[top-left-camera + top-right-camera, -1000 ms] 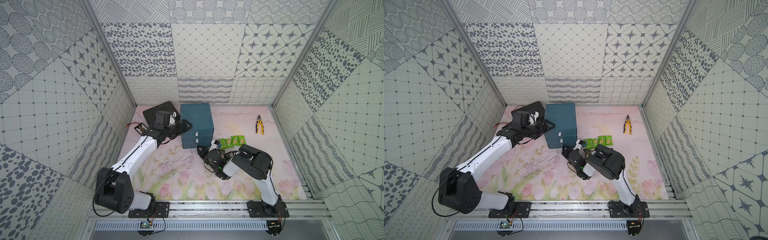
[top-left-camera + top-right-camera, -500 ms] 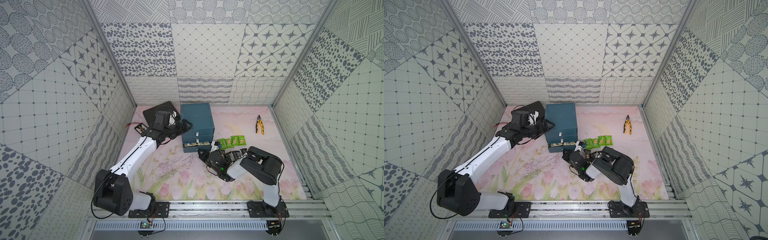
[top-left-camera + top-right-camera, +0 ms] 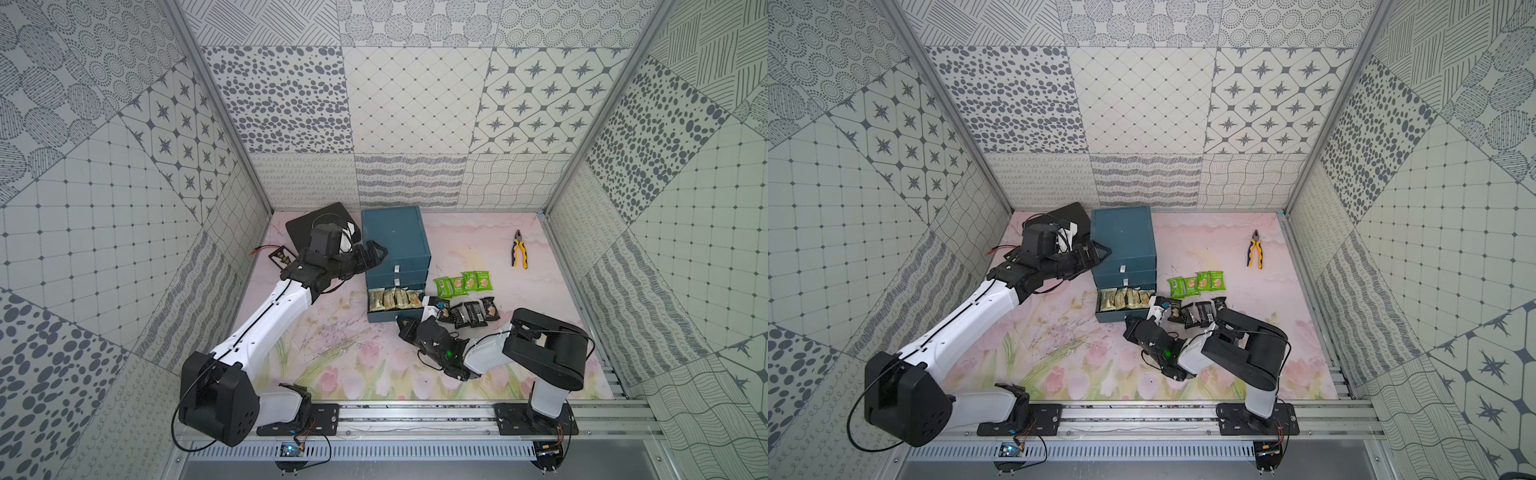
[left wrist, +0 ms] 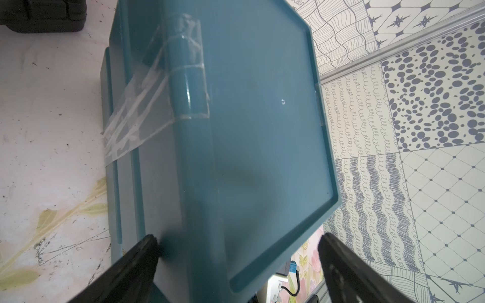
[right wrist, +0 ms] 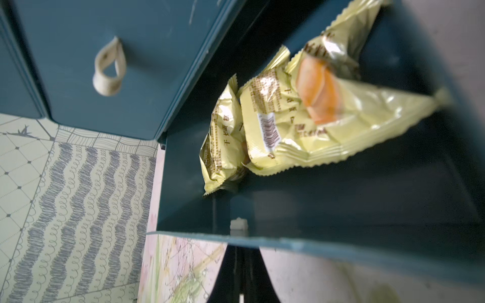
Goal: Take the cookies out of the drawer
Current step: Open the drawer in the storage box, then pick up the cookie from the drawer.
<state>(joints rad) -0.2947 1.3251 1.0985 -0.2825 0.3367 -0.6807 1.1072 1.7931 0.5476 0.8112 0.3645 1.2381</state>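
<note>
The teal cabinet point(image 3: 392, 232) has its bottom drawer point(image 3: 386, 316) pulled out. Several pale yellow-green cookies point(image 3: 392, 299) lie in a row inside it, seen close in the right wrist view point(image 5: 288, 126). My right gripper point(image 3: 405, 326) is shut against the drawer's front wall point(image 5: 315, 244), on its pull tab, which the wall hides. Several green cookies point(image 3: 463, 284) and black ones point(image 3: 471, 313) lie on the mat to the right of the drawer. My left gripper point(image 4: 238, 237) is open, its fingers straddling the cabinet's top left edge point(image 4: 196, 183).
Yellow-handled pliers point(image 3: 519, 253) lie at the back right of the mat. A black case point(image 3: 303, 224) and a small black tray point(image 3: 280, 258) sit behind my left arm. The two upper drawers point(image 3: 397, 270) are closed. Walls enclose three sides.
The bottom drawer has slid out toward the front with my right gripper pulling it, uncovering the yellow-green packets. My left arm has stayed on the cabinet.
</note>
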